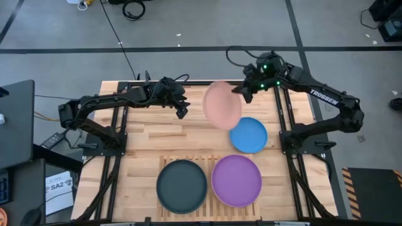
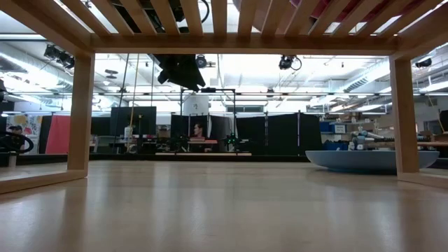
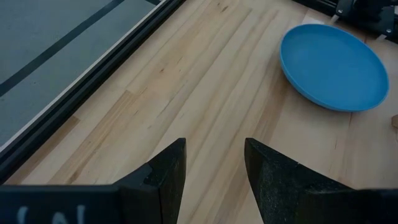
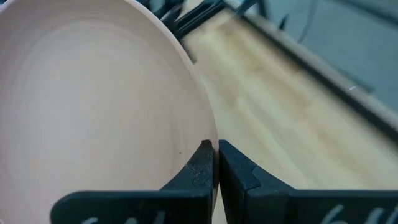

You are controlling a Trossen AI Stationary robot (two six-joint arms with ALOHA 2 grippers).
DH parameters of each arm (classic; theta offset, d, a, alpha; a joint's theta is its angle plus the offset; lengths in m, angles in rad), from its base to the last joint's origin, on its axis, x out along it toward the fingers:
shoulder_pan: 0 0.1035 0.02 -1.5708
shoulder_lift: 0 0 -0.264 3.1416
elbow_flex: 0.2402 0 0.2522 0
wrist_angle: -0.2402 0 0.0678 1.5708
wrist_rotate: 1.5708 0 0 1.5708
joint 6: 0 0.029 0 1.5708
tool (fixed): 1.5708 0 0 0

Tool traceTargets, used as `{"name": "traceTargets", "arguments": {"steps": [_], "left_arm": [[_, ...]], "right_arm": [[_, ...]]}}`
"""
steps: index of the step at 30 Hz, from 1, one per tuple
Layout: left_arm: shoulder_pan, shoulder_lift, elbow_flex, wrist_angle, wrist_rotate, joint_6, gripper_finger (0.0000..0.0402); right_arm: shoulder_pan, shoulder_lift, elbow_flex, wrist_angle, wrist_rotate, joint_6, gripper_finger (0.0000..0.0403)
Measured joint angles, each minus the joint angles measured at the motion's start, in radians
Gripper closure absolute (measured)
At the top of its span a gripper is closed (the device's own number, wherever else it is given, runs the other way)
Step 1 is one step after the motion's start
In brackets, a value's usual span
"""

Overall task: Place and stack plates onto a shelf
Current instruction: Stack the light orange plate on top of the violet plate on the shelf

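Note:
My right gripper (image 1: pixel 242 91) is shut on a pale pink plate (image 1: pixel 221 105), held tilted above the far middle of the table; the plate fills the left half of the right wrist view (image 4: pixel 93 106). My left gripper (image 1: pixel 182 108) is open and empty, hovering over bare tabletop left of the pink plate, and its fingers show in the left wrist view (image 3: pixel 214 155). A blue plate (image 1: pixel 249 135) lies flat on the table right of centre. A dark grey plate (image 1: pixel 181 185) and a purple plate (image 1: pixel 236 181) lie side by side on the slatted shelf (image 1: pixel 207 161) at the near edge. My right gripper pinches the pink plate's rim (image 4: pixel 202 124) between its two fingers, at the plate's far right edge. The fingers come from the table's right, pointing toward its left. The plate is lifted clear of the table and tilted.
The low view looks under the shelf, past its wooden legs (image 2: pixel 80 112), and shows the blue plate (image 2: pixel 364 159) resting on the tabletop. Black frame rails (image 1: pixel 116 135) run along both sides of the table. Bare planks lie between the left gripper and the shelf.

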Motion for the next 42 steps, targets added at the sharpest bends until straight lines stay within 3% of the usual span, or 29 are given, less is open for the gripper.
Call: {"name": "traceTargets", "arguments": {"steps": [12,21,42], "left_arm": [[0.0,0.0,0.0,0.0,0.0,0.0,0.0232],[0.0,0.001,0.0,0.0,0.0,0.0,0.0232],[0.0,0.001,0.0,0.0,0.0,0.0,0.0232]], "right_arm": [[0.268,0.0,0.0,-0.175,-0.004,0.103,0.0389],[0.464,0.0,0.0,-0.185,0.004,0.188,0.0389],[0.858,0.0,-0.001,-0.182,0.289,0.344,0.0387]]}}
